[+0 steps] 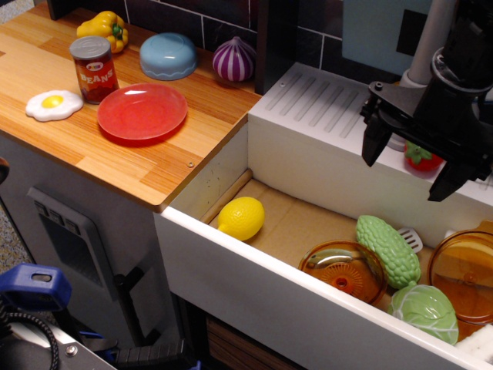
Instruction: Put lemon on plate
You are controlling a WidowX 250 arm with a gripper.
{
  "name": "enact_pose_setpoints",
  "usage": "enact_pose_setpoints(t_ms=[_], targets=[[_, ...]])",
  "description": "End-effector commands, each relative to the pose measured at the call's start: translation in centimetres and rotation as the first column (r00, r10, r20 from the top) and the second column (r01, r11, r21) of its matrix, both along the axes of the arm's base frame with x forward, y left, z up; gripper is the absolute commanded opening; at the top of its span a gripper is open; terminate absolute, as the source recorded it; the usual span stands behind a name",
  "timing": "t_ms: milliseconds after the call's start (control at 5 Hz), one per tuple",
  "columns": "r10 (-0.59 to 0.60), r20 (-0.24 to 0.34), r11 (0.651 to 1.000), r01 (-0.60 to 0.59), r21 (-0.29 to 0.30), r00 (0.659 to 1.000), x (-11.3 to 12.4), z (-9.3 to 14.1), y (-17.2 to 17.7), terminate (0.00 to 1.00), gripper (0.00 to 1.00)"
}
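the black gripper (414, 166) hangs at the right above the white sink basin (231, 266), its two fingers spread apart, holding and touching nothing. the lemon (241, 218) lies in the basin's left corner, well apart from it. the red plate (142, 112) sits bare on the wooden counter (92, 150) at left, just beside a can (94, 69) labelled "beans".
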State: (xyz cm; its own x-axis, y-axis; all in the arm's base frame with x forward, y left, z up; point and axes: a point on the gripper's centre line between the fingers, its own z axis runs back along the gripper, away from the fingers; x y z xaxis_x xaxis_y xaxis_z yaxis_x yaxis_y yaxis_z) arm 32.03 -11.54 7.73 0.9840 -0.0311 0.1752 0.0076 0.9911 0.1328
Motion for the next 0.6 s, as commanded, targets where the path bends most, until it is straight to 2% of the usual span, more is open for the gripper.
enact_pose_setpoints(t_ms=[0,200,400], targets=[[0.000,0.000,1.000,0.000,0.000,1.000,0.0,0.0,0.0,0.00,1.00],[-0.060,-0.032,0.998,0.061,0.027,0.998,0.0,-0.1,3.4,0.00,1.00],[-0.124,-0.026,0.992,0.125,0.031,0.992,0.1,-2.0,7.0,0.00,1.00]])
